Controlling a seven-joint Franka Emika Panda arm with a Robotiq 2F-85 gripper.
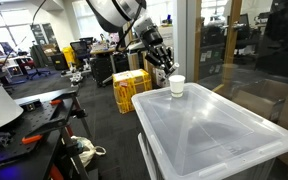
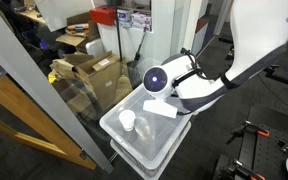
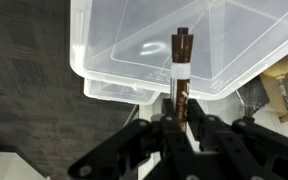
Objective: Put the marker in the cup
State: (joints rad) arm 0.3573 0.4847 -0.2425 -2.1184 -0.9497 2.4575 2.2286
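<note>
While the tool (image 3: 184, 128) pinches the marker (image 3: 182, 60) end-on, both hang above and just beside the cup (image 1: 177, 86). Cup stands upright, rim open.

Even indoor light; glare on bin lid (image 3: 134, 50); soft, low-resolution frames.

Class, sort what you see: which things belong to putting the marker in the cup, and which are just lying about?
Belong to the job: marker, held in the gripper; white cup.
Just lying about: translucent bin under the cup; yellow crate; cardboard boxes.
</note>
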